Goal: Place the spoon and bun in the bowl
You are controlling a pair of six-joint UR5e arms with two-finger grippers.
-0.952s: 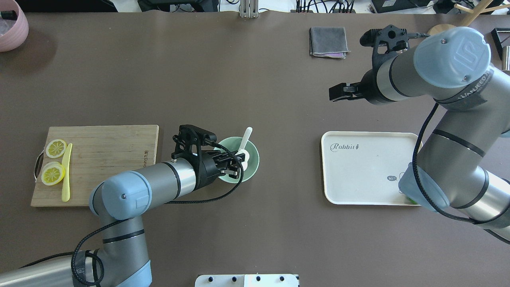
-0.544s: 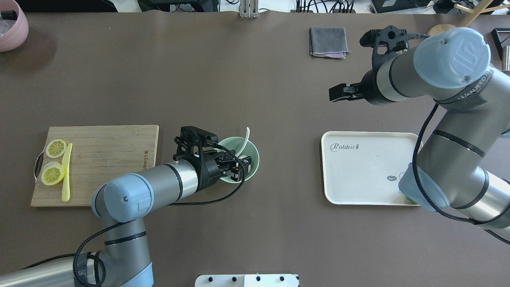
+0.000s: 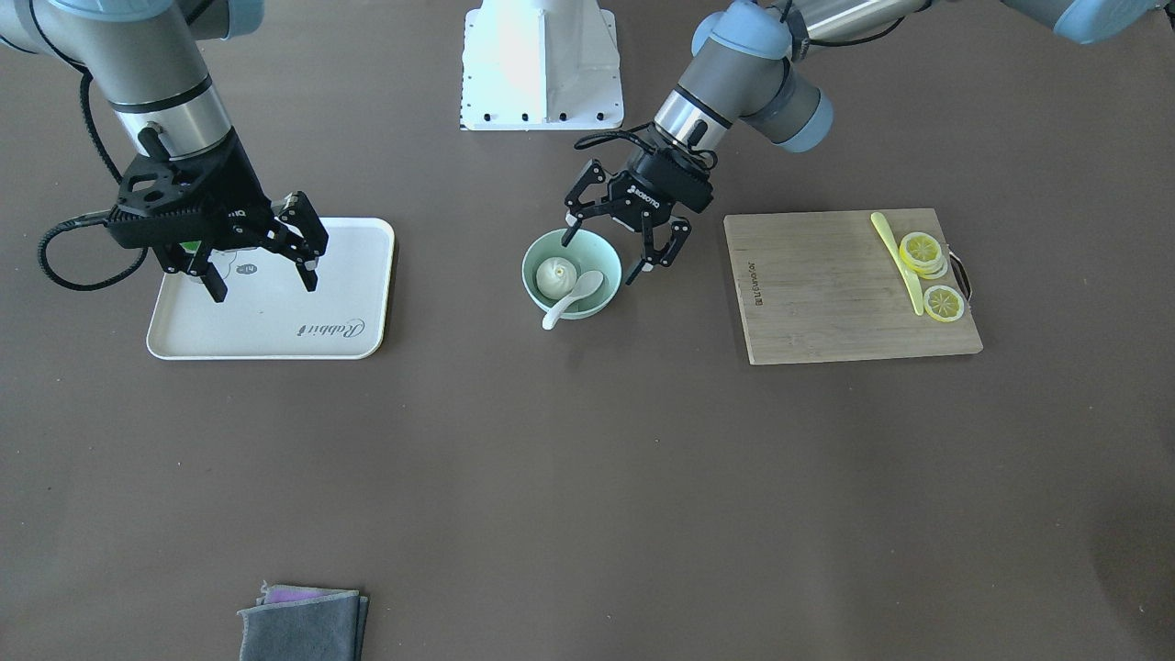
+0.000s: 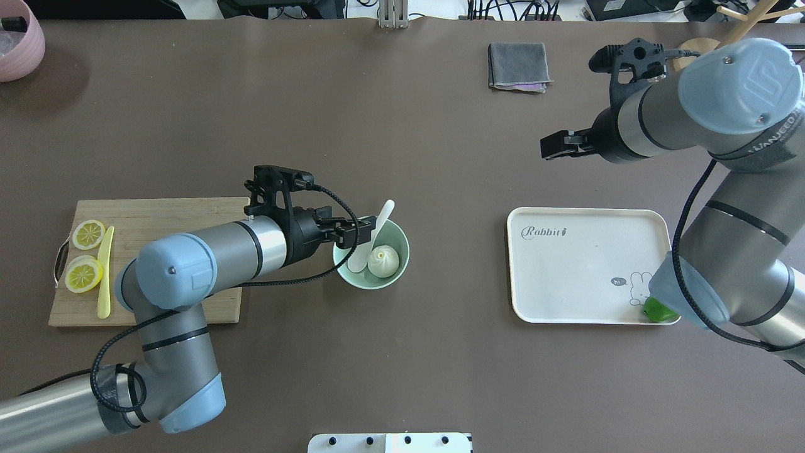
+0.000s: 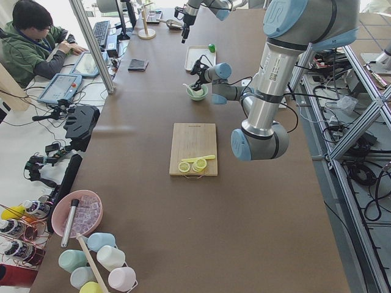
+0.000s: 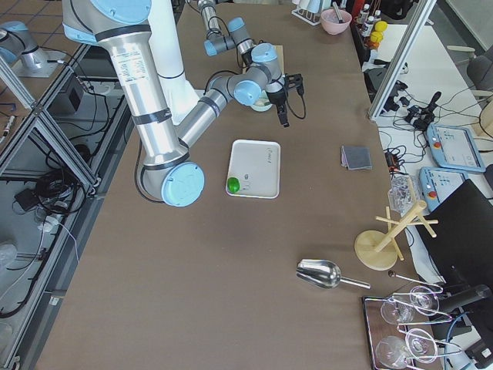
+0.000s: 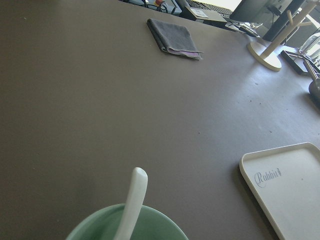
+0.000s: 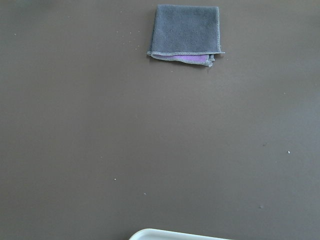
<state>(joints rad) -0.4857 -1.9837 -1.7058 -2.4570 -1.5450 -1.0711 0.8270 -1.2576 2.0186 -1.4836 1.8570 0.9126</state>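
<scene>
The pale mint-green bowl stands at the table's middle and also shows in the front view. The white pleated bun lies inside it. The white spoon rests in the bowl beside the bun, with its handle leaning over the far rim. My left gripper is open and empty, just above the bowl's near-left rim. My right gripper is open and empty, above the far edge of the white tray. The left wrist view shows the bowl's rim and the spoon's handle.
A wooden cutting board with lemon slices and a yellow knife lies left of the bowl. A white tray with a green object lies to the right. A grey cloth lies at the far side. A pink bowl is at the far left.
My left gripper has let go of the spoon and drawn back left off the bowl, uncovering the bun. The spoon now rests in the bowl. My right arm shifted slightly right.
</scene>
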